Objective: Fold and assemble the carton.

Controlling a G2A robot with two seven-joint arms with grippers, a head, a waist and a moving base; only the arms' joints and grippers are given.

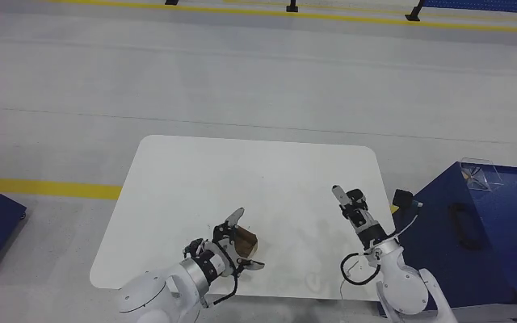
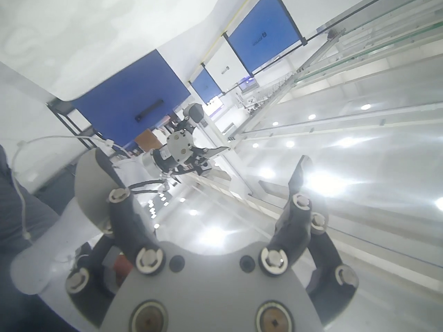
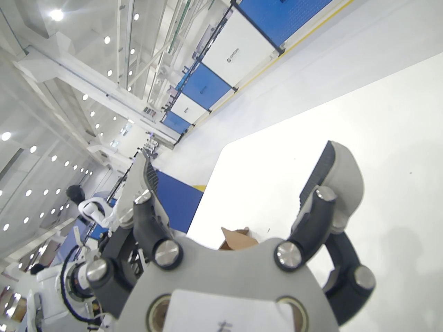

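Carton (image 1: 241, 240), brown cardboard, on white table (image 1: 202, 178), a little toward 6 o'clock from the table's centre in the top view; partly folded, exact shape hard to tell. Left claw (image 1: 249, 238) open wide, one finger at 12 o'clock of the carton and the other at 5 o'clock, carton on the table well below them; neither finger touches it. Right claw (image 1: 339, 192) at 2 o'clock from the carton, well apart from it, over bare table; its fingers (image 3: 325, 171) spread open, holding nothing; in the right wrist view the carton's torn-looking edge shows past the claw's base. Blue cabinet (image 1: 472, 234) at 3 o'clock, beside the table.
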